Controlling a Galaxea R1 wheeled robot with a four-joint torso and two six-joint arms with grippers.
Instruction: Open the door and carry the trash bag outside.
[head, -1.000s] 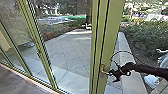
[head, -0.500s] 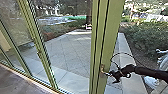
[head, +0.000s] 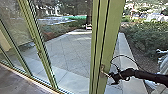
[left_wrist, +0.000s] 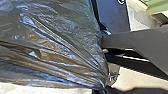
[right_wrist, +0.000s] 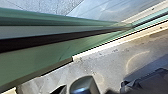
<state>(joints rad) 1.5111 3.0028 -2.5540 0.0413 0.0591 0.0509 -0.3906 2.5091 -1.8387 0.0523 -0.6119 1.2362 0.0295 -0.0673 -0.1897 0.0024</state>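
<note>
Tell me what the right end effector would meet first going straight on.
Likely the door handle on the green frame; depth is unclear, and the right end effector may even be touching it.

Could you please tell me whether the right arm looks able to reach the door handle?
Probably yes: in the head view the right pincer is close by the door handle on the green frame, and I see nothing standing between them.

You can't see all of the trash bag (left_wrist: 55, 42) — the left wrist view's edge cuts it off. Your head view crops the green door (head: 107, 37) and the right arm (head: 147, 74)
</note>
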